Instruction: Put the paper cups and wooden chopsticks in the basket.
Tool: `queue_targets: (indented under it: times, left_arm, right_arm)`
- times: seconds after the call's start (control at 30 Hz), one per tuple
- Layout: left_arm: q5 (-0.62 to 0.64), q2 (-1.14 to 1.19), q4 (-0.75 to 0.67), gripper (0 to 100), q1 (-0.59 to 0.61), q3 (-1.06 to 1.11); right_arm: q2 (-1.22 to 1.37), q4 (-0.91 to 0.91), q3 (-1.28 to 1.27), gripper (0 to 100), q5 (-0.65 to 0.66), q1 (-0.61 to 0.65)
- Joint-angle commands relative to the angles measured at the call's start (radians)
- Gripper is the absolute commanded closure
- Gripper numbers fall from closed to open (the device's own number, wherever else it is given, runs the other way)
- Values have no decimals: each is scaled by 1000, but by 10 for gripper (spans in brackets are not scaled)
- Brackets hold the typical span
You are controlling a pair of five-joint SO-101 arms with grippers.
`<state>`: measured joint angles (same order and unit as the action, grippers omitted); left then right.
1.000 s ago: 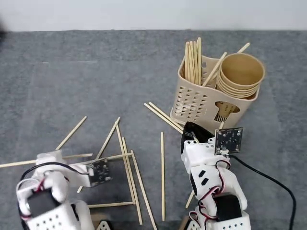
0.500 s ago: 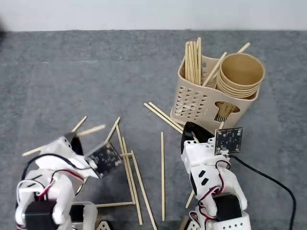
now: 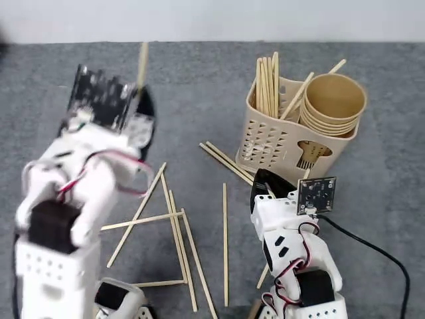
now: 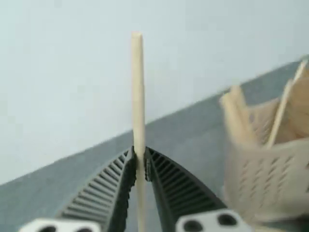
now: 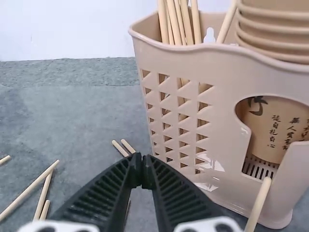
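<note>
Nearest, at 5 o'clock of the high view, the white right arm (image 3: 292,252) sits folded low. Its black right gripper (image 5: 141,166) points toward 12 o'clock, jaws pressed together on nothing, the tips just short of the basket's latticed wall. Loose pale wooden chopsticks (image 3: 225,242) lie scattered over the grey felt table (image 3: 199,86) from 6 to 7 o'clock, several crossing one another, and a pair of chopsticks (image 3: 226,161) rests side by side near the centre. At 9 o'clock the white left arm (image 3: 73,193) stands tall, wrist tipped toward 11 o'clock. Its left gripper (image 4: 139,164) is closed to a slit around one single wooden chopstick (image 4: 137,87), which is held upright, clear of the table. Farthest, at 1 o'clock, the beige perforated plastic basket (image 3: 269,143) holds a bundle of upright chopsticks (image 3: 267,83) in its 9 o'clock compartment and a nested stack of tan paper cups (image 3: 334,100) in its 3 o'clock one
</note>
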<state>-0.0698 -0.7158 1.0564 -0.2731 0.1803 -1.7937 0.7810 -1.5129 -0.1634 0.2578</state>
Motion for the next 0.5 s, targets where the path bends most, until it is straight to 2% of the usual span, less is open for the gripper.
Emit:
queue_targets:
  times: [0.0, 0.17, 0.47]
  left_arm:
    - [91, 83, -201, 987, -91, -64]
    - [187, 189, -439, 987, -161, -64]
    - [331, 348, -704, 987, -189, -67]
  right_arm:
    - [-8, -25, 8, 987, -8, 1]
    - [-8, -25, 5, 987, -8, 4]
    - [-8, -25, 5, 987, -3, 1]
